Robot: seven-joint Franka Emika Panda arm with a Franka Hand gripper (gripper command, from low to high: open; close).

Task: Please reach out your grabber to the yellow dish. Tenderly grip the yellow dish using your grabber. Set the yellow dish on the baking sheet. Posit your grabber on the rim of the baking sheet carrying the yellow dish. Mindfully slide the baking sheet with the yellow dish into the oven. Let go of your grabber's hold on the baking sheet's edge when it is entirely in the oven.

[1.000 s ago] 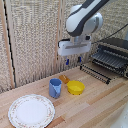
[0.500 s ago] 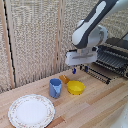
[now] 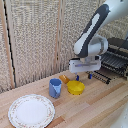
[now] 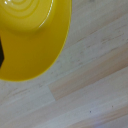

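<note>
fingers (image 3: 77,77) of the grabber (image 3: 83,76) show as 2 short blue-tipped stubs under the pale block, hanging just above the yellow dish (image 3: 75,88) and a little to its far right; they look spread, with a visible gap between them and nothing held. the yellow dish sits on the wooden table (image 3: 100,107), just right of the blue cup (image 3: 55,88) and near the small orange block (image 3: 64,79) behind it. judging by this, the step in hand is the reach and the gentle grip. to do it well, the grabber should come down with 1 finger inside the rim and 1 outside, over the rim and not the middle, and close softly so the shallow bowl does not skid or tip. in the wrist view the yellow dish (image 4: 30,37) fills one corner, with concentric rings in its floor and nothing in it; the dark sliver at the picture's edge may be a finger. the blue cup's inside cannot be seen. the patterned white plate (image 3: 31,110) at near left is bare. the baking sheet (image 3: 111,62) of wire bars lies at far right with nothing on it, in front of the oven (image 3: 121,50), only partly in view.
</note>
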